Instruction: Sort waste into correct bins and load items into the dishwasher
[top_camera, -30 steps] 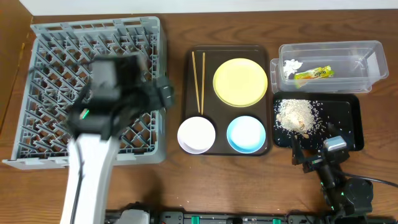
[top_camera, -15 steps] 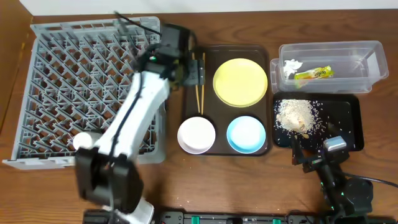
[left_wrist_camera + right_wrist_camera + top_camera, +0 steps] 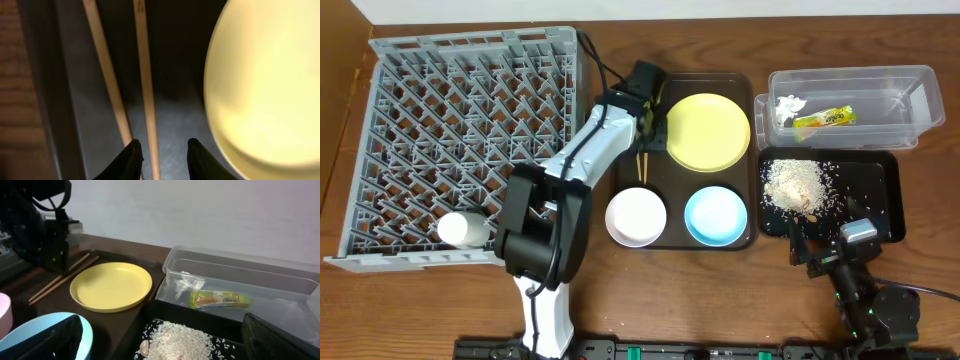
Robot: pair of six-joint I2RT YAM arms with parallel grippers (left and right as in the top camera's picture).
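Note:
My left gripper (image 3: 646,125) (image 3: 162,152) is low over the chopsticks (image 3: 642,166) (image 3: 144,75) on the brown serving tray (image 3: 624,140), beside the yellow plate (image 3: 707,131) (image 3: 270,85). Its jaws stand narrowly apart. One stick lies between them with a gap on the plate side, and the other runs under the left finger. The white bowl (image 3: 636,216) and blue bowl (image 3: 716,215) sit at the tray's front. A small white cup (image 3: 463,229) lies in the grey dish rack (image 3: 460,120). My right gripper (image 3: 825,250) (image 3: 165,345) is open near the rice (image 3: 798,185) (image 3: 185,340).
The clear tub (image 3: 910,110) at the back right holds the tissue (image 3: 788,106) and the snack wrapper (image 3: 825,118) (image 3: 217,300). In front of it is the black tray (image 3: 880,200). My left arm stretches from the table's front edge across the rack's right side.
My left arm swung from over the rack across to the chopsticks, and its jaws narrowed around them. The cup now lies uncovered in the rack. The right arm stayed still.

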